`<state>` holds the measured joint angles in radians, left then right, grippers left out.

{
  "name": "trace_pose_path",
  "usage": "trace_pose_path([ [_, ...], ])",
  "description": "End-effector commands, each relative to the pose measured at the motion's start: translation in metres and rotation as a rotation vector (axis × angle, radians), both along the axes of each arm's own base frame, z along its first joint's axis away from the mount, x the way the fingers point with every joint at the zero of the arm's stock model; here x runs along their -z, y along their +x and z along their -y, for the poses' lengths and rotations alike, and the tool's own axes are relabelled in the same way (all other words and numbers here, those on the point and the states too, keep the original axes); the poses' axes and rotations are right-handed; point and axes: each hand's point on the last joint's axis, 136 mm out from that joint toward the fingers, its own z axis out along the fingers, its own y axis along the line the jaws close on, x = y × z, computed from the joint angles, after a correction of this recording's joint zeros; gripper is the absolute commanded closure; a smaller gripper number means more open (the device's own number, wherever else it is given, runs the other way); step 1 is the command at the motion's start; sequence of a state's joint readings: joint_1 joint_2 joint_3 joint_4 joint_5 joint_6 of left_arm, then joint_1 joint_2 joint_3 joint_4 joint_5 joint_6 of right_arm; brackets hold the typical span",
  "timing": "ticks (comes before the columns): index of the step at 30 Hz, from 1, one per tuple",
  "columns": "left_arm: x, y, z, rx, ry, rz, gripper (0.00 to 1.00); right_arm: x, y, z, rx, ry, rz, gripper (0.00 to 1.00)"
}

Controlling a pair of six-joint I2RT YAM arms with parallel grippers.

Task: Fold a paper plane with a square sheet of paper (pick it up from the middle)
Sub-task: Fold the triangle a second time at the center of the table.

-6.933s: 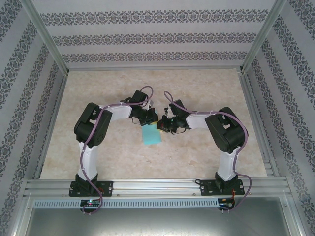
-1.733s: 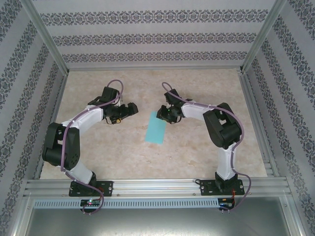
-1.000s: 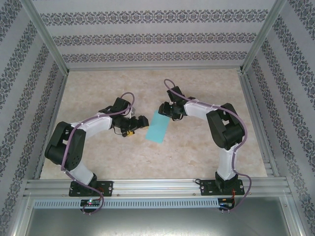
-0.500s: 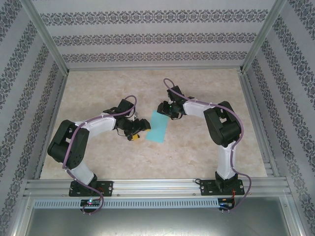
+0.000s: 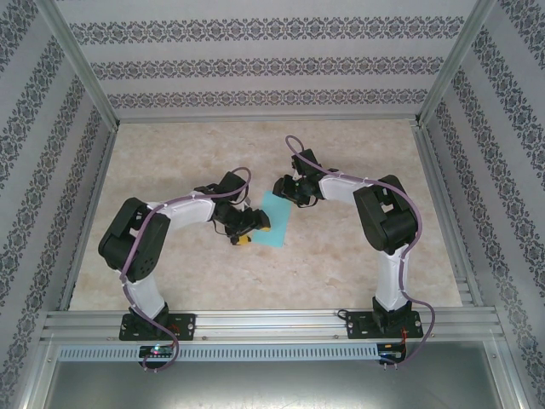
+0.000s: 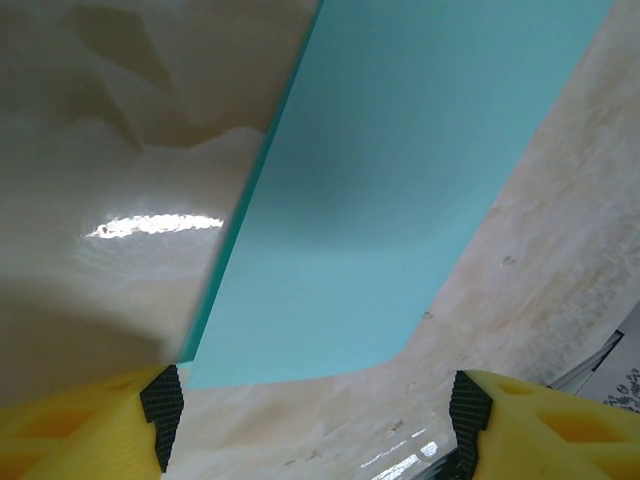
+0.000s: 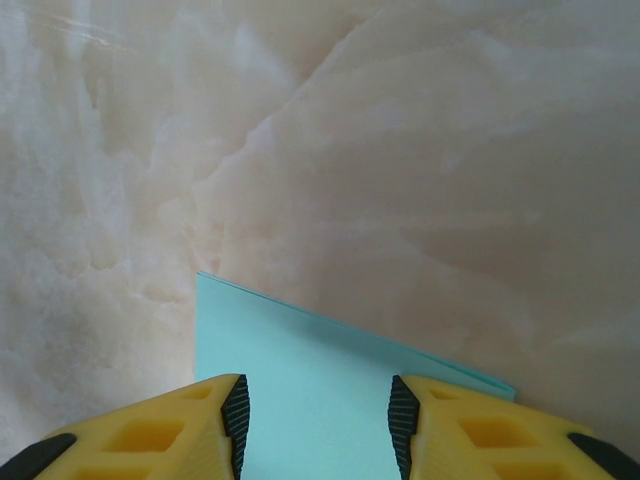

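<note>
Pale marble table (image 5: 170,153) inside patterned walls (image 5: 255,51). You see the square sheet of paper (image 5: 278,220), folded to a turquoise rectangle, lying flat at centre. Your left gripper (image 5: 253,232) stands released, jaws wide, at the sheet's near-left corner; your right gripper (image 5: 289,189) straddles the far edge, jaws apart, pinching nothing
</note>
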<state>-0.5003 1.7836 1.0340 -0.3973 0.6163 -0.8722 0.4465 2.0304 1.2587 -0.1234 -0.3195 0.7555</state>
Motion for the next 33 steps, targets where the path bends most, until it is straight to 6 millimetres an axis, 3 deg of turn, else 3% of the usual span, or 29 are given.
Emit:
trace_pose_path([
  [1, 0.004, -0.003, -0.002, 0.024, 0.055, -0.010, 0.25, 0.037, -0.018, 0.015, 0.011, -0.052, -0.099, 0.55],
  [15, -0.001, 0.004, 0.015, 0.047, -0.027, 0.013, 0.26, 0.042, -0.021, 0.014, 0.010, -0.037, -0.114, 0.57],
  [23, -0.013, 0.012, 0.028, 0.058, -0.109, 0.057, 0.36, 0.043, -0.023, 0.015, 0.009, -0.040, -0.118, 0.57],
  [33, -0.028, 0.036, 0.027, 0.109, -0.170, 0.224, 0.41, 0.041, -0.026, 0.014, -0.002, -0.028, -0.118, 0.57],
])
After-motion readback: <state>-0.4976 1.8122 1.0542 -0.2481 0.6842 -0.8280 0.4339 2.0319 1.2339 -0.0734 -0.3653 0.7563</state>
